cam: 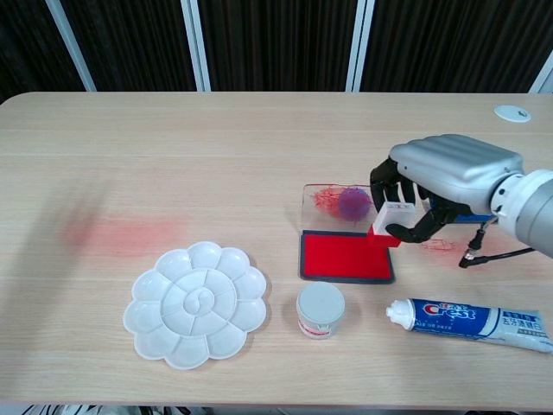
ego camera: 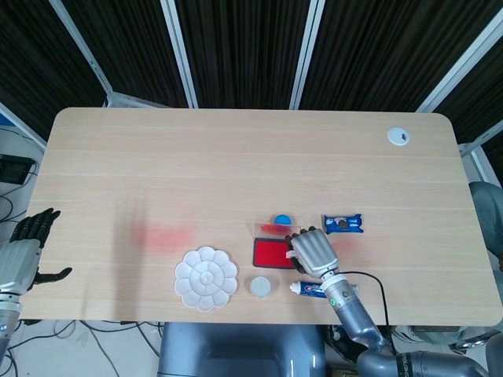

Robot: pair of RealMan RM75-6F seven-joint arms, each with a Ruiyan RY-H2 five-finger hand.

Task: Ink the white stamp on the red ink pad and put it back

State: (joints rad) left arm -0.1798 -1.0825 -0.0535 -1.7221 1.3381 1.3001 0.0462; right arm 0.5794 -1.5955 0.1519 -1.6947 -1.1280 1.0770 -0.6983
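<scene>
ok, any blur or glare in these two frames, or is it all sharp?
Head view: sharp, evenly lit, no glare on the table; the right hand hides the stamp. Chest view: crisp too, stamp and ink pad readable, with a soft shadow under the hand and mild sheen on its shell.

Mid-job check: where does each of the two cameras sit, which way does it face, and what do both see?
Head view: high above, looking nearly straight down on the table; shows the left hand off the table's edge and the right hand.
Chest view: lower, at the near edge, looking forward across the tabletop; shows only the right hand holding the white stamp.
Both share: red ink pad, right hand.
</scene>
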